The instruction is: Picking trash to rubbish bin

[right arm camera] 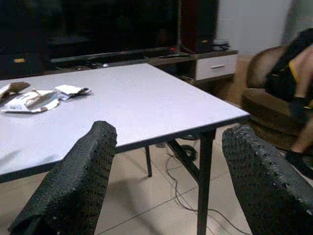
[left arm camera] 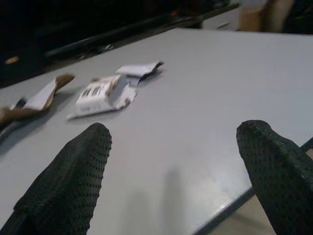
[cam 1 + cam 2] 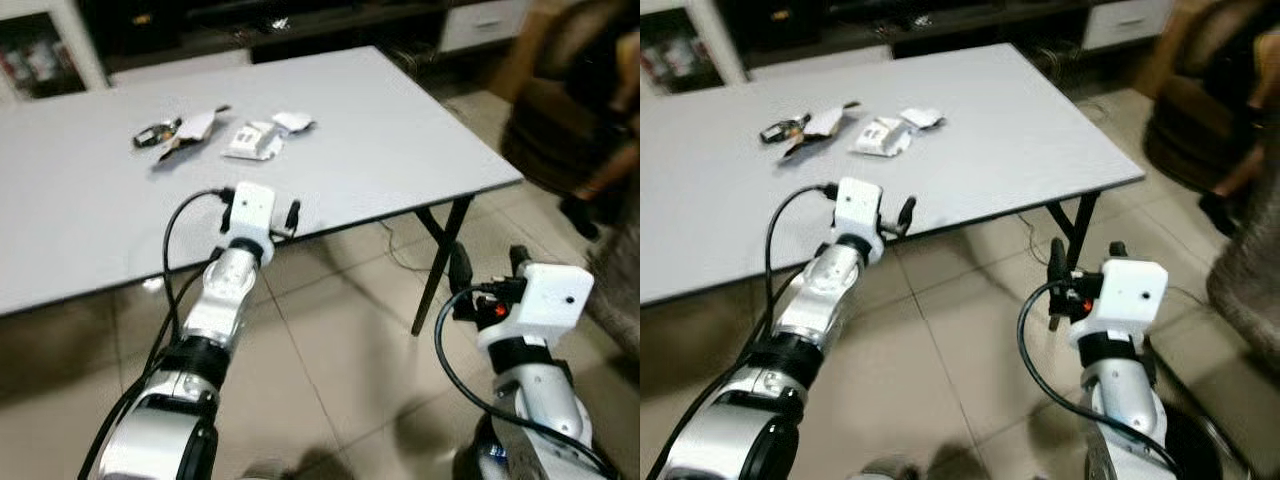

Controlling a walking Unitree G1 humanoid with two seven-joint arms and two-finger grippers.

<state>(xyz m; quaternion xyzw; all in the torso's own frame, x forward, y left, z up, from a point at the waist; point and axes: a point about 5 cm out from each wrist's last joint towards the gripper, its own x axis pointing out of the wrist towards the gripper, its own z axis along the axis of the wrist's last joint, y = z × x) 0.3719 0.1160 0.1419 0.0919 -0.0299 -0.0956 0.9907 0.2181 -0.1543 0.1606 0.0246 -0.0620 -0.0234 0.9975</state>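
— Trash lying where?
— Strewn in a loose cluster on the grey worktop (image 3: 420, 130), toward the far side: white printed wrapper (image 3: 252, 140) in the middle, small crumpled white scrap (image 3: 293, 122) just beside it on the right, torn brown-and-white wrapper (image 3: 190, 132) to the left, dark curled piece (image 3: 155, 134) at the left end.

— And relative to the left gripper (image 3: 262, 214)?
— Well ahead of it. Raised at the worktop's near edge, pointing toward the cluster, fingers (image 2: 73, 181) spread wide with bare worktop between them. Nothing held. Seen through the wrist view: white wrapper ahead to the left and apart from the fingertips, brown one off to one side.

— Right gripper (image 3: 490, 265)?
— Off the worktop, over the tiled floor (image 3: 330, 350), near the black table leg (image 3: 440, 265) at the right corner. Fingers likewise parted, pinching nothing. Trash far off on the other side of the worktop from there.

— Anything else around?
— Dark cabinet (image 1: 122, 34) beyond the worktop, white drawer unit (image 1: 215, 66) to its right. A seated person's leg and arm (image 1: 298, 78) blurred at the right, on a brown armchair (image 3: 560, 100). A cable (image 1: 181, 171) trailing on the floor under the worktop.
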